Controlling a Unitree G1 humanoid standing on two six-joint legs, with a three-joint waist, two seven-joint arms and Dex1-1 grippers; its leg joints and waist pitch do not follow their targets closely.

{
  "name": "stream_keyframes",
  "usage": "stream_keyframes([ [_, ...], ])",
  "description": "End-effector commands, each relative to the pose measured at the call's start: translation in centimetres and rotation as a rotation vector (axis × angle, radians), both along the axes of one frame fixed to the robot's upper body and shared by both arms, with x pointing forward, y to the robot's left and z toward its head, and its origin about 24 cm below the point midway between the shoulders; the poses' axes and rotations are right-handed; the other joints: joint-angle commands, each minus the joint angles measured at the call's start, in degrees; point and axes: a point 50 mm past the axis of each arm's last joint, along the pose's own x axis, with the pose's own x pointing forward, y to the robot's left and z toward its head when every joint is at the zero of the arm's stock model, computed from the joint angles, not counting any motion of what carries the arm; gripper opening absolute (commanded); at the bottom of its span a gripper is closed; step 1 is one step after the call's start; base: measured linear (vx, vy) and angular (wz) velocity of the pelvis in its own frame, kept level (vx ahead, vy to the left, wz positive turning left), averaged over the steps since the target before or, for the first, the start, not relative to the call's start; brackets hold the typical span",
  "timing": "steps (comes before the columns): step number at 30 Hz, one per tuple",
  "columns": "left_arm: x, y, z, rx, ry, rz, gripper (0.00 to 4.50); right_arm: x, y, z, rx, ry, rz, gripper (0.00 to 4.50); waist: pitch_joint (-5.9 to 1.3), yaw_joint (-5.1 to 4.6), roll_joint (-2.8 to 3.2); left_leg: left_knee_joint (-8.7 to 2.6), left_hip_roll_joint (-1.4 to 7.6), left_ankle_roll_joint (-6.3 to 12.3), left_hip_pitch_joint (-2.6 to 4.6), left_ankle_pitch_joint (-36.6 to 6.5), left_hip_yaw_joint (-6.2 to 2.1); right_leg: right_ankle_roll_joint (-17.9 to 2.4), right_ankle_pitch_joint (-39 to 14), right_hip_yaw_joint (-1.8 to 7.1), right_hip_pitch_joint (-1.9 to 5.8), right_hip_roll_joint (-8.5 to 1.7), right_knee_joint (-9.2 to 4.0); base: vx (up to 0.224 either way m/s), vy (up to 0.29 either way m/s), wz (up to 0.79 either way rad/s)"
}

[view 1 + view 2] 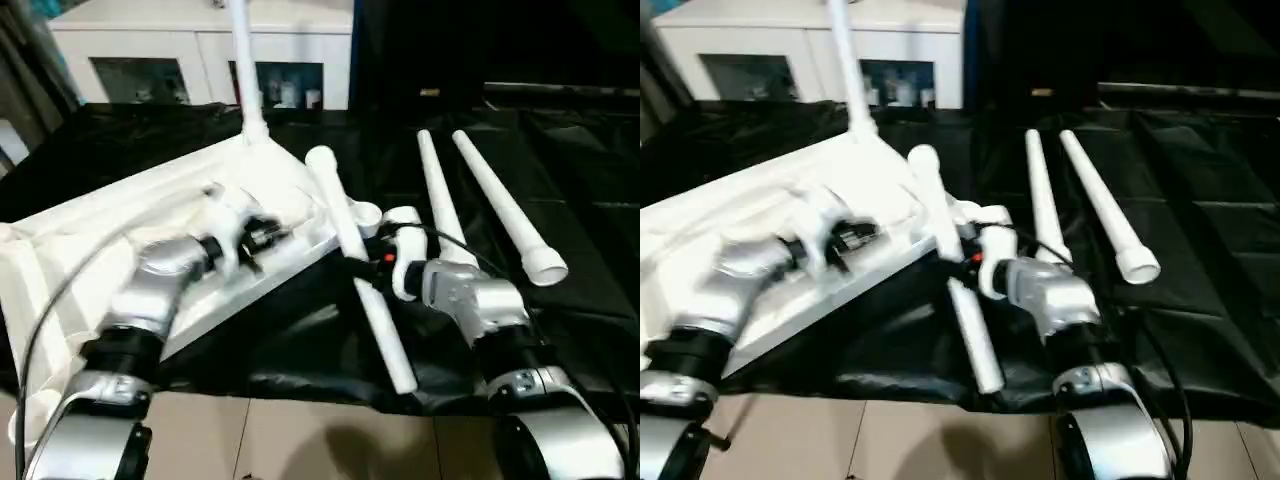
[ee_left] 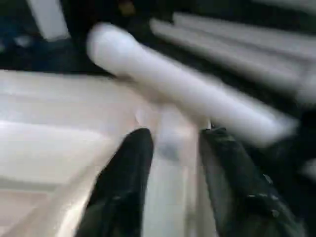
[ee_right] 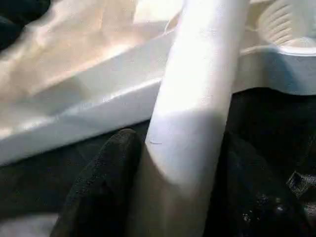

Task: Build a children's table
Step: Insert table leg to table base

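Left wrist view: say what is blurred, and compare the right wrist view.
Left wrist view: motion blur smears the leg and the black fingers. Right wrist view: sharper, with the leg brightly lit above and shaded between the fingers.

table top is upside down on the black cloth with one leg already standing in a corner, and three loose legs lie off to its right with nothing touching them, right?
Not quite. Two loose legs lie untouched; the third leg sits between the right gripper fingers, as the right wrist view shows. The table top is upside down on the black cloth with one leg standing.
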Motion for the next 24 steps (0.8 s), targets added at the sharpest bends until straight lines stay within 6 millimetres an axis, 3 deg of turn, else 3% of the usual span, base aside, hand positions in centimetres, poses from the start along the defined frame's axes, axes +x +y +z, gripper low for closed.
stream_keyframes([
  [1,-0.4,-0.3,0.3,-0.105,0.057,0.020,1.98,0.2,-0.3,0.6,0.080,-0.022,-0.058,2.12,-4.10,0.10,0.85,-2.83,1.82,1.50,-0.11,-5.19,-0.09,-15.38,2.30,3.03,4.26,-3.33,-2.66,0.000,0.000,0.00],
  [6,-0.9,-1.6,0.2,-0.310,0.203,0.026,2.34,0.8,-0.8,2.0,0.208,-0.071,-0.145,1.85,-3.98,0.12,0.58,-2.80,1.50,1.83,-0.16,-5.88,-0.03,-14.20,-2.04,3.00,4.35,-3.35,-3.31,0.000,0.000,0.00],
  [8,-1.4,-3.0,-0.1,-0.406,0.294,-0.016,2.58,1.4,-1.2,3.2,0.321,-0.109,-0.221,1.73,-3.93,-0.05,0.49,-2.91,1.45,2.03,-0.32,-6.02,-0.12,-13.50,-3.66,2.95,4.40,-3.32,-3.53,0.000,0.000,0.00],
  [13,-2.7,-6.4,-1.0,-0.468,0.418,-0.119,2.96,2.3,-0.6,6.5,0.541,-0.209,-0.304,1.59,-3.89,-0.44,-0.01,-2.83,1.35,3.54,-0.56,-4.29,-0.09,-13.00,-3.35,2.89,4.40,-3.04,-3.65,0.000,0.000,0.00],
  [16,-3.3,-7.3,-0.6,-0.505,0.451,-0.162,3.14,2.4,-0.1,7.3,0.589,-0.227,-0.307,1.58,-4.07,-0.53,0.33,-2.61,1.28,4.54,-0.67,-2.25,-0.16,-13.09,-1.74,2.80,4.39,-3.02,-3.40,0.000,0.000,0.00],
  [17,-3.5,-7.7,-0.6,-0.501,0.463,-0.180,3.37,2.4,0.2,7.6,0.613,-0.235,-0.304,1.58,-3.98,-0.63,0.03,-2.62,1.31,4.86,-0.71,-2.02,-0.11,-13.03,-1.49,2.83,4.40,-3.03,-3.49,0.000,0.000,0.00],
  [21,-3.9,-8.3,-0.8,-0.493,0.480,-0.206,3.55,2.4,0.8,8.0,0.648,-0.247,-0.303,1.57,-3.94,-0.65,0.24,-2.74,1.37,4.37,-0.59,-3.03,-0.10,-12.21,-4.19,2.78,4.37,-3.03,-3.74,0.000,0.000,0.00],
  [24,-4.9,-9.7,-0.7,-0.520,0.522,-0.271,3.84,2.6,1.9,8.7,0.708,-0.254,-0.303,1.57,-3.85,-0.69,0.04,-2.87,1.50,3.85,-0.66,-3.39,-0.09,-11.92,-5.14,2.83,4.33,-3.11,-3.75,0.000,0.000,0.00],
])
